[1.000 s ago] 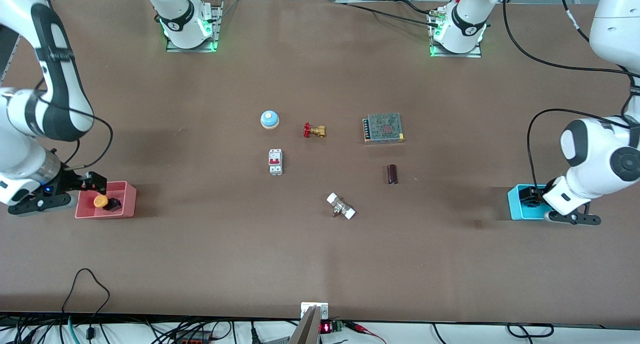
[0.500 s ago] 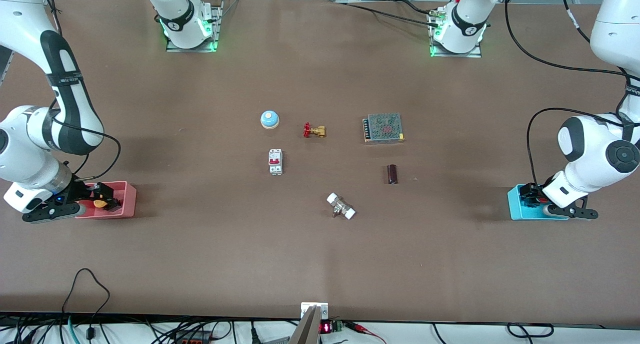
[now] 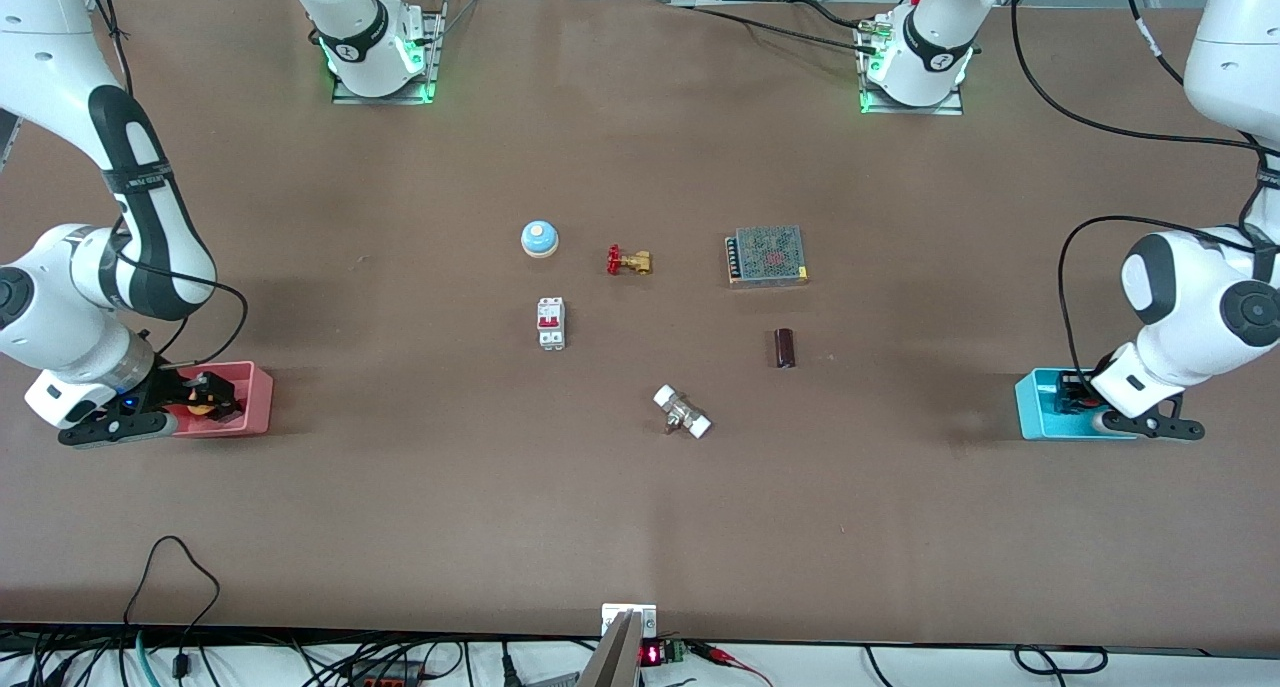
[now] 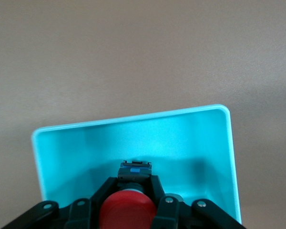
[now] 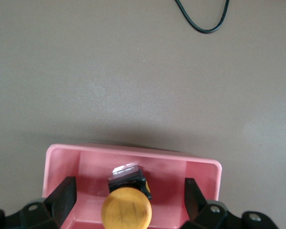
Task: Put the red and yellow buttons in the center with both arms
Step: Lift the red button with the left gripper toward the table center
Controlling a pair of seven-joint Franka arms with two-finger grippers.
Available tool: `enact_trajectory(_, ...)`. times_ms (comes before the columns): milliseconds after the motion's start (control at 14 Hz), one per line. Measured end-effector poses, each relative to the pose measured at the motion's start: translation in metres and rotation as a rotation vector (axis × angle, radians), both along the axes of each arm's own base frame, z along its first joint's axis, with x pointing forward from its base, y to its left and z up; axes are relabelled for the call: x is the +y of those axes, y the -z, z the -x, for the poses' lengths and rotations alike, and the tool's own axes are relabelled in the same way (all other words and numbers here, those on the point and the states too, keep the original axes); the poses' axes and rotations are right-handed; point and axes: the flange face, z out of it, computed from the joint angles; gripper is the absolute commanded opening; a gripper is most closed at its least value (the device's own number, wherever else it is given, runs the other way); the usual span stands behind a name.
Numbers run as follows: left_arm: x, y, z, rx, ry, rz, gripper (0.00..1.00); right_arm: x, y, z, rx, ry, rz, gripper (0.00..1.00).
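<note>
The yellow button lies in the pink tray at the right arm's end of the table. My right gripper is coming down above that tray, open wide, one finger on each side of the button and apart from it. It also shows in the front view. The red button sits in the cyan tray at the left arm's end. My left gripper is shut on its black body under the cap. The brown tabletop centre lies between the trays.
Around the centre lie a blue bell, a brass valve, a white circuit breaker, a mesh-topped power supply, a dark brown cylinder and a white-ended fitting.
Both grippers have come down, the left into its tray, the right still above its own. The right gripper moved over the yellow button and now straddles it. The left gripper lowered onto the red button.
</note>
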Motion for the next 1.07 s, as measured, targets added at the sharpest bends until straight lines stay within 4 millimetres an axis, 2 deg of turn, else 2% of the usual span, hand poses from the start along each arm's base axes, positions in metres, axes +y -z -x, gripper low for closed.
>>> enact_trajectory(143, -0.002, -0.036, -0.008, 0.049, -0.002, -0.01, 0.17, 0.0, 0.004, 0.0, 0.002, 0.0, -0.001, 1.0)
enact_trajectory(214, -0.009, -0.056, -0.012, 0.074, 0.006, -0.01, 0.17, 0.0, 0.005, 0.0, 0.004, 0.0, -0.002, 1.0)
enact_trajectory(357, -0.044, -0.087, -0.014, 0.143, 0.048, 0.005, 0.17, 0.0, 0.006, 0.0, 0.005, 0.0, -0.002, 0.97)
enact_trajectory(500, -0.098, -0.098, -0.009, 0.227, 0.112, 0.033, 0.14, 0.0, 0.006, 0.0, 0.005, 0.0, -0.002, 0.85)
enact_trajectory(643, -0.154, -0.096, -0.002, 0.272, 0.122, 0.051, 0.14, 0.0, 0.006, 0.0, 0.005, -0.001, -0.002, 0.58)
enact_trajectory(714, -0.178, -0.089, 0.004, 0.29, 0.103, 0.054, 0.14, 0.0, 0.006, 0.0, 0.005, -0.003, -0.001, 0.52)
enact_trajectory(857, -0.215, -0.063, 0.022, 0.322, 0.057, 0.049, 0.14, 0.0, 0.006, 0.0, 0.005, -0.006, -0.001, 0.41)
enact_trajectory(1071, -0.256, -0.015, 0.05, 0.307, -0.028, 0.057, 0.15, 0.0, 0.006, 0.0, 0.006, -0.009, 0.0, 0.28)
